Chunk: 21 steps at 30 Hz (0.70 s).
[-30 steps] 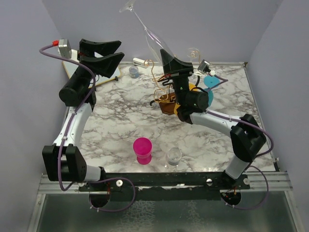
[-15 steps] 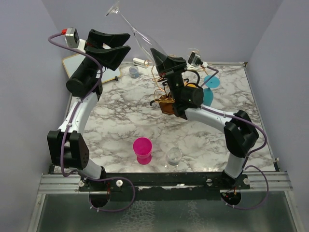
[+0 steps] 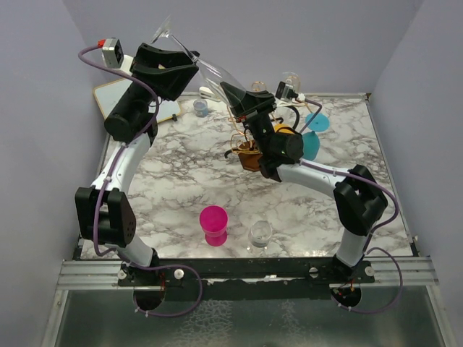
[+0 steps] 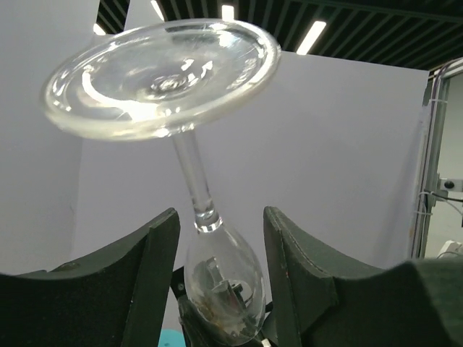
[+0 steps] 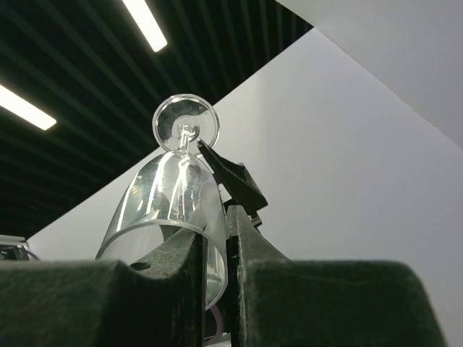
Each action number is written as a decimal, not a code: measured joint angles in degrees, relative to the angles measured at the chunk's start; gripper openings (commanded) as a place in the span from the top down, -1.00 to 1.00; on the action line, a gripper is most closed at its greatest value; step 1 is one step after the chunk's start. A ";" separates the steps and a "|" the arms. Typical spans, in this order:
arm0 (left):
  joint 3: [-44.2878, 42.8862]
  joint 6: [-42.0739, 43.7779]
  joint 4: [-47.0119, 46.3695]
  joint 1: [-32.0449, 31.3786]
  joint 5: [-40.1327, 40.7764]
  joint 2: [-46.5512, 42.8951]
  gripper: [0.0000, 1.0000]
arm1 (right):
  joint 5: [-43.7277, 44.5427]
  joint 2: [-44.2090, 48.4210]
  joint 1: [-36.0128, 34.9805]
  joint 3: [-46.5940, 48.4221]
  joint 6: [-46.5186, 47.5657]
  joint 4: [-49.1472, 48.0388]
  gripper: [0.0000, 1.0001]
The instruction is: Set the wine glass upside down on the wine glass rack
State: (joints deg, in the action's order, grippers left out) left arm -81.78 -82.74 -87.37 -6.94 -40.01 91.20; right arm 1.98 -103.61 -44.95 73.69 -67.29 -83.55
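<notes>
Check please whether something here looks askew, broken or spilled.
Only the wine glass is askew: it hangs slanted in the air, foot uppermost, its bowl rim pinched by the right gripper, with the open left gripper on either side of the stem. No break or spill shows.

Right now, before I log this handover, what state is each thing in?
wine glass: held in the air, tilted, foot uppermost, not yet on the rack.
right gripper: shut on the bowl's wall at the rim.
left gripper: open, jaws either side of the stem.
wine glass rack: upright, partly hidden.
pink cup: standing.
small clear glass: standing.
</notes>
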 measured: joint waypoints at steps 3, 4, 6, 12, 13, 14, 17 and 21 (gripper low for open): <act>-1.05 -0.15 -0.31 -0.07 0.04 0.02 0.13 | 0.02 0.00 0.00 -0.59 -0.50 0.00 0.98; -1.16 -0.20 -0.37 -0.07 0.17 0.02 0.16 | 0.02 0.00 0.00 -0.66 -0.66 0.00 0.98; -1.33 -0.48 -0.44 -0.07 0.61 0.20 0.27 | 0.02 0.00 -0.02 -0.70 -1.18 0.00 0.98; -2.27 -1.53 -0.46 -0.22 1.60 1.88 0.89 | 0.28 -0.44 -0.24 -0.70 -2.69 -0.02 0.98; -2.43 -1.66 -0.46 -0.22 1.70 2.16 0.89 | 0.59 -0.68 -0.26 -0.70 -3.19 -0.02 0.98; -2.56 -1.81 -0.46 -0.22 1.70 2.29 0.89 | 0.96 -1.03 -0.33 -0.66 -3.93 -0.04 0.98; -3.08 -2.21 -0.46 -0.22 1.92 3.04 0.92 | 1.92 -2.29 -0.61 0.20 -5.70 -0.04 0.98; -4.07 -2.82 -0.46 -0.22 2.03 3.63 0.60 | 2.78 -2.69 -0.96 0.66 -6.62 -0.07 0.98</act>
State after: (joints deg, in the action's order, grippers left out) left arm -85.84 -85.56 -87.83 -7.16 -37.98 94.83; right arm 4.75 -106.30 -45.91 74.35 -73.91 -83.61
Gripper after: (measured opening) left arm 0.129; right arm 0.114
